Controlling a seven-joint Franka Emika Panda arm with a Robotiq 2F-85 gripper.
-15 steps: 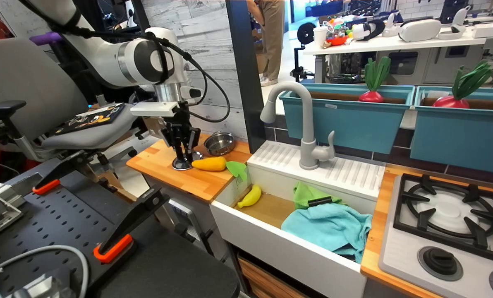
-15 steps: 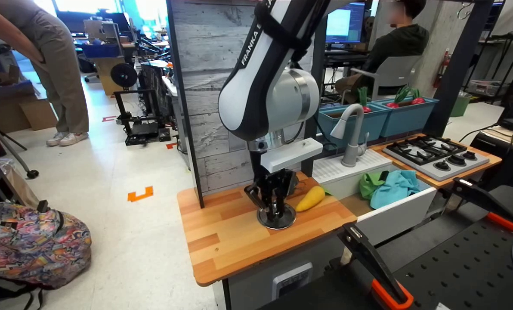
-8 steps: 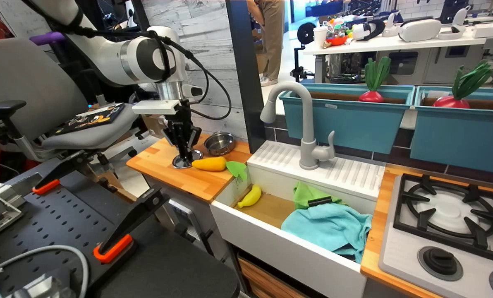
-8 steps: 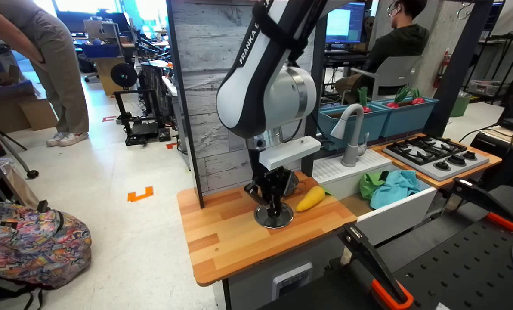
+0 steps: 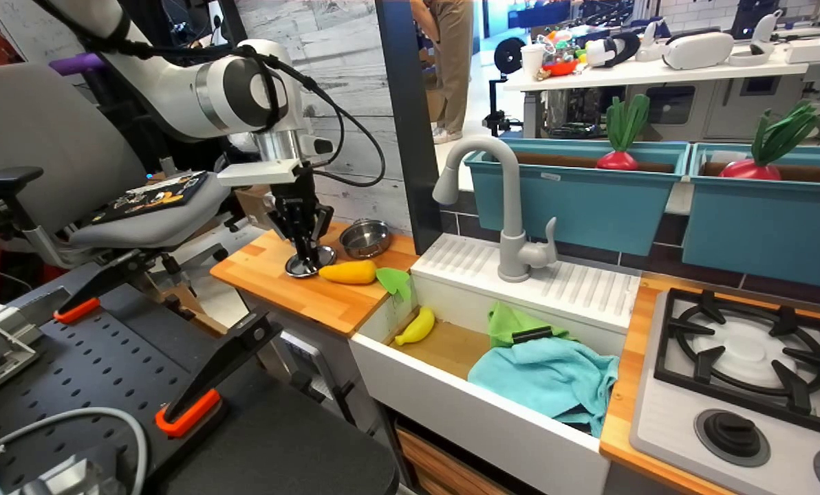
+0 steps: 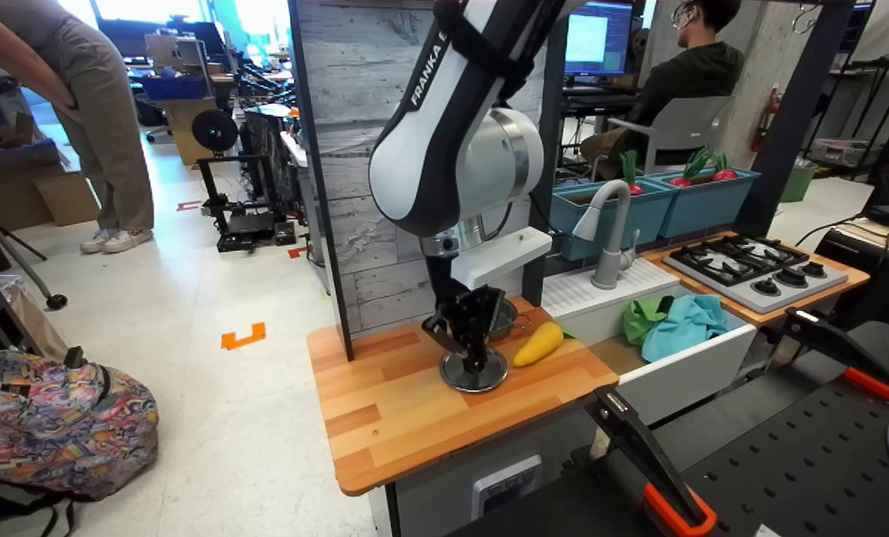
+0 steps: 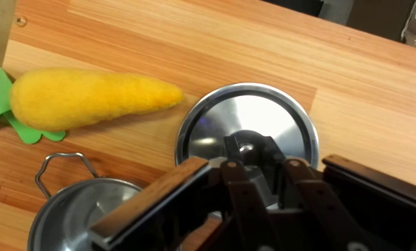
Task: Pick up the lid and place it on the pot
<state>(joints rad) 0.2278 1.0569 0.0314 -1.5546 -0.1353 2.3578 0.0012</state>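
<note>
The silver lid (image 7: pixel 211 122) has a dark central knob and is at the wood counter in the wrist view. It also shows in both exterior views (image 5: pixel 325 257) (image 6: pixel 456 378). My gripper (image 7: pixel 251 141) points down, its two fingers shut on either side of the knob; it also shows in the exterior views (image 5: pixel 307 260) (image 6: pixel 475 362). I cannot tell whether the lid is slightly off the wood. The shiny pot (image 7: pixel 86 209) stands uncovered on the counter beside the lid, partly behind the gripper. It shows whole in an exterior view (image 5: pixel 365 238) and is partly hidden in the other view (image 6: pixel 506 321).
A yellow plush carrot (image 7: pixel 89 99) with green leaves lies close beside the lid. The wood counter (image 6: pixel 392 418) ends at a front edge. A white sink (image 5: pixel 479 426) with a banana (image 5: pixel 418 326) and towels adjoins it. A plank wall (image 6: pixel 370 261) rises behind the pot.
The gripper fingers have closed on the lid's knob. The gripper and lid have since shifted slightly together, a little up and left in the exterior views. The pot and carrot have not moved.
</note>
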